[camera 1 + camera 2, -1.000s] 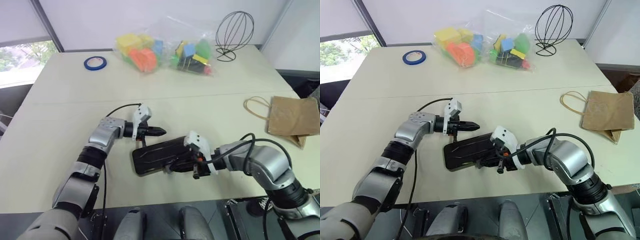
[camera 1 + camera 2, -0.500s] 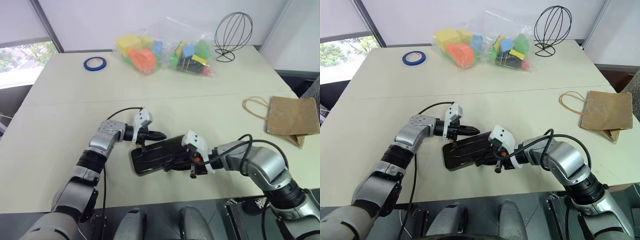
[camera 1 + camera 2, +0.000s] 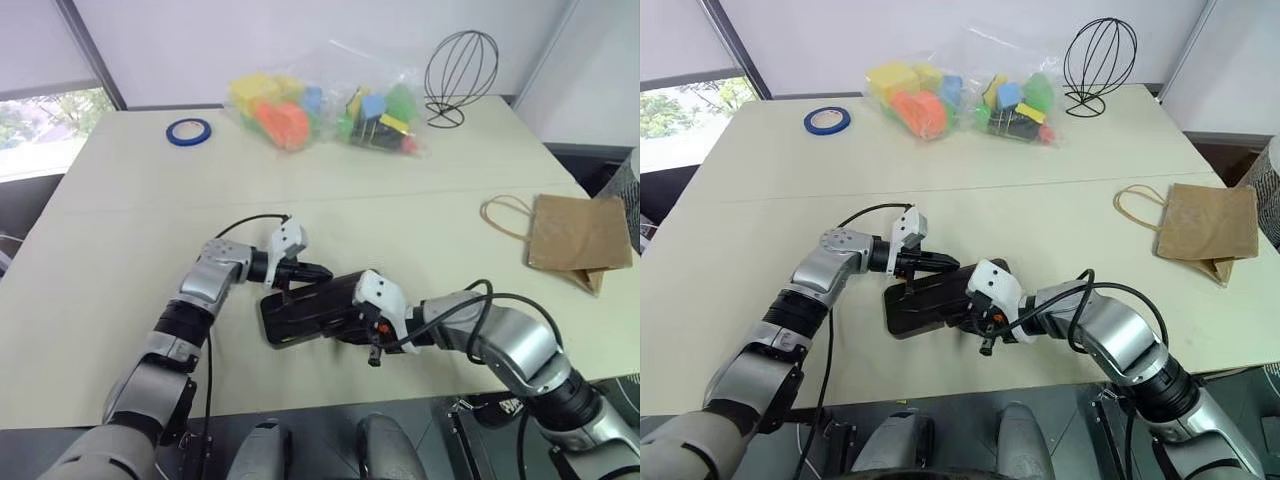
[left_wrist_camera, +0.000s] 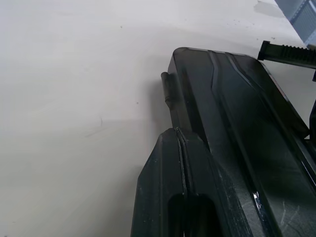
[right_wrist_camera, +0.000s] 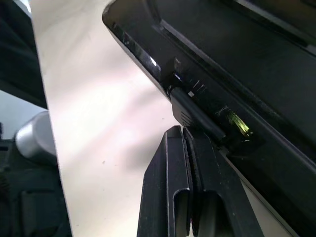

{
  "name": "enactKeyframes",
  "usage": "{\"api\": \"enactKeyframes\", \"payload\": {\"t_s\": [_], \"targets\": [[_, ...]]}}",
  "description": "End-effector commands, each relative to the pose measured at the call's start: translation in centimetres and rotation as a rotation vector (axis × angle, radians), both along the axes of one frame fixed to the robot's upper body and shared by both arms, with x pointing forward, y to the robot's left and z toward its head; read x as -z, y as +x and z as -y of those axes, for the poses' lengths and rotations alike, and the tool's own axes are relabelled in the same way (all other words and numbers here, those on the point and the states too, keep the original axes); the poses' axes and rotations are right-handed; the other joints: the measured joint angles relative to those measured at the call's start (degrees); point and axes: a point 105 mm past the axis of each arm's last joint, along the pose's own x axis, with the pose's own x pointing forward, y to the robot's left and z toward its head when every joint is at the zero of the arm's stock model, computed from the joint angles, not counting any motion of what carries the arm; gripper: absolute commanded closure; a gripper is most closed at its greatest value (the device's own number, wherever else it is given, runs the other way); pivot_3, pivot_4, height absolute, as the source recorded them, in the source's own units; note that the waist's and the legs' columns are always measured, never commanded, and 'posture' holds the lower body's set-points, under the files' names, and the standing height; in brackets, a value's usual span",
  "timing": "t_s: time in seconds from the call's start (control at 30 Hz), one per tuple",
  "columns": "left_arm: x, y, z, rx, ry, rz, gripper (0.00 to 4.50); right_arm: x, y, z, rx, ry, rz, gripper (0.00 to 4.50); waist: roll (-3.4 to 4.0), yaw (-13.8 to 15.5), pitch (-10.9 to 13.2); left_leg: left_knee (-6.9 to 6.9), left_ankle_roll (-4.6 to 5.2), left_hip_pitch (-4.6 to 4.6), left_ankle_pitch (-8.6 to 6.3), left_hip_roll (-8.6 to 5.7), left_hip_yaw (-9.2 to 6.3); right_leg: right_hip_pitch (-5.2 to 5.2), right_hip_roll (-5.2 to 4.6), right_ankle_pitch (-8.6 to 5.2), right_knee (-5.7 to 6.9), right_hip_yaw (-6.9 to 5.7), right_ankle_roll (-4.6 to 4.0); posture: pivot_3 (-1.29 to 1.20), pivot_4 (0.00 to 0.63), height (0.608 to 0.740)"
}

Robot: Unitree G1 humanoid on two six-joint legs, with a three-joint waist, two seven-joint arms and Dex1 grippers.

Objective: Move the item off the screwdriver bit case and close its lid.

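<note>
- Two hands meet at the screwdriver bit case (image 3: pixel 312 308), which you see lying flat near the front-middle of the desk (image 3: pixel 120 210), its dark smoky lid (image 3: pixel 930 297) down over the tray.
- Your left hand (image 3: pixel 318 270) sits at the case's 11 o'clock corner, by the hinge edge; in the left wrist view its fingers (image 4: pixel 173 182) are pressed together with nothing between them, their tips against the case's edge.
- Your right hand (image 3: pixel 368 333) comes in at the case's 4 o'clock side, at the front edge; its fingers (image 5: pixel 182 182) are also pinched together, empty, and the right wrist view shows them just under the small latch tab (image 5: pixel 190 111). Whether they touch it you cannot tell.
- Look to 3 o'clock from the case, well apart from it near the desk's right edge: the brown paper bag (image 3: pixel 578 238) lies flat, its looped cord handle (image 3: pixel 502 213) pointing back toward the case.
- Out at 12 o'clock, at the far side of the desk, are clear bags of colourful toys (image 3: pixel 325 103).
- Beside them, toward 1 o'clock, stands a black wire stand (image 3: pixel 457 70).
- Toward 11 o'clock, a roll of blue tape (image 3: pixel 189 130) lies flat.
</note>
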Motion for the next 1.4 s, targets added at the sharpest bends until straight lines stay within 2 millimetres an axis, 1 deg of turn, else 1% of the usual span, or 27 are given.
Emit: {"api": "enactKeyframes", "payload": {"t_s": [0.03, 0.27, 0.4, 0.6, 0.7, 0.8, 0.93, 1.07, 1.13, 1.2, 1.27, 1.33, 1.4], "targets": [[1.1, -1.0, 0.6, 0.065, 0.028, -0.015, 4.50, 0.2, 1.4, 0.4, 0.093, -0.028, 0.079, 4.45, 0.00, -0.02, 0.00, 0.00, 0.00, 0.02, 0.00, 0.00, -0.01, 0.00, 0.00, 0.00, 0.00, 0.00, 0.00, 0.00, 0.150, 0.740], [3.3, -2.1, -0.3, 0.102, 0.100, -0.024, 4.50, -0.5, 2.3, 0.5, 0.156, -0.040, 0.189, 4.45, -0.01, -0.80, -0.04, 0.00, 0.00, 0.04, 0.00, 0.02, -0.05, 0.02, 0.02, 0.00, 0.02, 0.01, 0.00, 0.00, 0.150, 0.740], [4.4, -2.7, -0.7, 0.115, 0.126, -0.032, 4.50, -0.8, 2.3, 0.5, 0.150, -0.051, 0.222, 4.45, 0.00, -1.01, -0.06, 0.00, 0.00, 0.05, 0.00, 0.03, -0.11, 0.02, 0.02, 0.00, 0.02, 0.01, 0.00, 0.00, 0.150, 0.740], [4.6, -2.8, -0.7, 0.112, 0.126, -0.029, 4.50, -1.4, 3.1, 0.7, 0.179, -0.054, 0.275, 4.45, 0.02, -0.86, -0.07, -0.01, 0.00, 0.04, 0.00, 0.01, -0.09, 0.02, 0.01, 0.00, 0.01, 0.02, 0.00, 0.00, 0.150, 0.740], [4.3, -2.7, -0.7, 0.103, 0.116, -0.022, 4.50, -1.8, 3.0, 0.5, 0.158, -0.043, 0.269, 4.45, 0.02, -0.84, -0.07, -0.01, 0.01, 0.03, 0.00, 0.01, -0.09, 0.03, 0.00, 0.00, 0.00, 0.02, 0.00, 0.00, 0.150, 0.740], [3.4, -2.1, -1.0, 0.074, 0.098, 0.000, 4.50, -2.3, 2.7, 1.2, 0.135, -0.045, 0.231, 4.45, 0.02, -0.76, -0.07, -0.01, 0.01, 0.03, 0.00, 0.01, -0.09, 0.03, 0.00, 0.00, 0.00, 0.01, 0.00, 0.00, 0.150, 0.740], [1.6, -1.3, -2.0, 0.020, 0.062, 0.033, 4.50, -3.3, 1.5, 3.0, 0.078, -0.072, 0.206, 4.45, 0.03, 0.03, -0.06, -0.01, 0.05, -0.05, -0.03, -0.03, -0.08, 0.02, -0.04, 0.00, -0.13, 0.02, 0.00, 0.00, 0.150, 0.740], [-0.6, 0.0, -3.4, -0.067, 0.023, 0.090, 4.50, -4.5, 0.0, 5.0, 0.028, -0.110, 0.199, 4.45, 0.03, 0.49, -0.01, -0.07, 0.19, -0.09, -0.11, -0.01, -0.05, -0.09, -0.03, -0.01, -0.13, 0.01, 0.01, 0.00, 0.150, 0.740], [-1.8, 0.5, -4.0, -0.102, 0.008, 0.119, 4.50, -5.1, -0.4, 5.8, 0.016, -0.121, 0.202, 4.45, -0.03, 0.61, 0.04, -0.07, 0.19, -0.12, -0.11, 0.00, -0.05, -0.09, -0.02, -0.01, -0.13, -0.02, 0.01, 0.00, 0.150, 0.740], [-3.9, 1.2, -5.0, -0.165, -0.033, 0.163, 4.50, -6.5, -0.3, 6.9, 0.027, -0.134, 0.231, 4.45, -0.03, 0.64, 0.10, -0.06, 0.20, -0.14, -0.11, 0.00, -0.04, -0.09, -0.03, -0.01, -0.16, 0.00, 0.01, 0.00, 0.150, 0.740], [-5.7, 1.5, -5.8, -0.216, -0.074, 0.188, 4.50, -7.8, -0.1, 7.7, 0.040, -0.134, 0.260, 4.45, -0.06, 0.70, 0.13, -0.01, 0.19, -0.16, -0.11, -0.01, -0.03, -0.09, -0.05, -0.01, -0.17, 0.02, 0.01, 0.00, 0.150, 0.740], [-7.1, 1.1, -6.3, -0.252, -0.118, 0.191, 4.50, -9.2, 0.2, 8.2, 0.052, -0.123, 0.295, 4.45, -0.07, 0.68, 0.13, 0.00, 0.19, -0.15, -0.11, 0.00, -0.04, -0.07, -0.05, -0.01, -0.16, 0.01, 0.01, 0.00, 0.150, 0.740], [-8.1, 0.0, -6.7, -0.278, -0.146, 0.190, 4.50, -10.6, 0.5, 8.7, 0.065, -0.113, 0.334, 4.45, -0.07, 0.65, 0.14, -0.01, 0.19, -0.16, -0.11, 0.01, -0.04, -0.09, -0.05, -0.01, -0.16, 0.02, 0.01, 0.00, 0.150, 0.740]]}}
